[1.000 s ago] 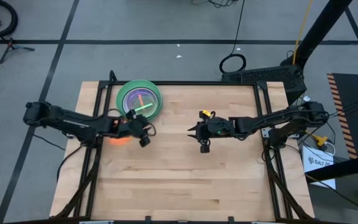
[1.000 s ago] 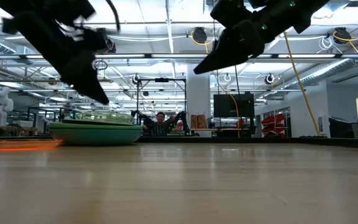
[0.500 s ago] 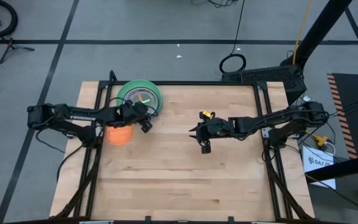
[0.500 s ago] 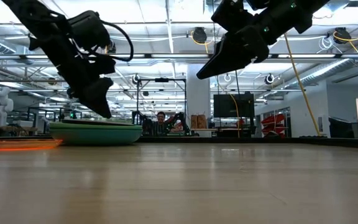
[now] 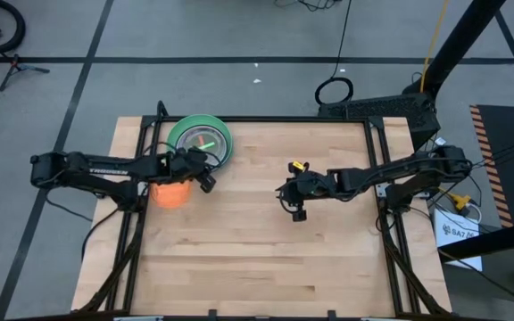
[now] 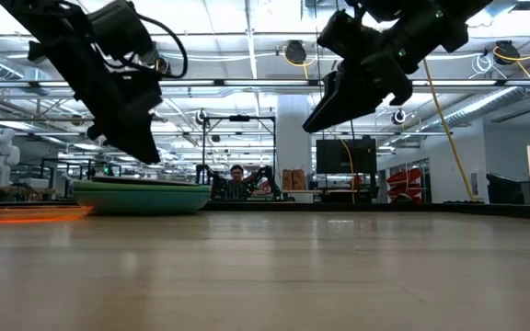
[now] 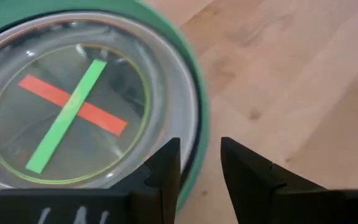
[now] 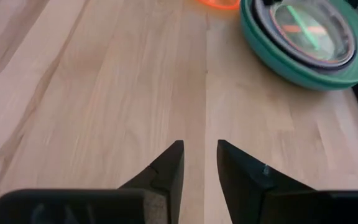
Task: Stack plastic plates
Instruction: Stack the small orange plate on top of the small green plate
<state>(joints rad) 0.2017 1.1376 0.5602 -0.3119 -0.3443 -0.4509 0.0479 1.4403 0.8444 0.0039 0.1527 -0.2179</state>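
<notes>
A stack of plastic plates (image 5: 200, 141) stands at the table's far left. Its lowest plate is teal (image 7: 199, 124), and its top plate (image 7: 73, 106) is pale, with a green and a red strip crossed on it. An orange plate (image 5: 169, 193) lies flat on the table just near of the stack. My left gripper (image 7: 201, 163) hovers open above the stack's near right rim, clear of it in the low view (image 6: 144, 147). My right gripper (image 8: 200, 158) hangs open over bare wood at mid-table (image 5: 281, 190), holding nothing.
Bare wooden table (image 5: 257, 259) stretches across the middle, near and right parts. Black frame rails (image 5: 141, 143) run along the table's edges by the stack. A person (image 6: 237, 181) shows far off in the room behind.
My left gripper has swung toward the table's far edge, from above the orange plate to above the stack's near right rim, rolling as it went. The orange plate stays flat on the table. My right gripper has tipped slightly further down in place.
</notes>
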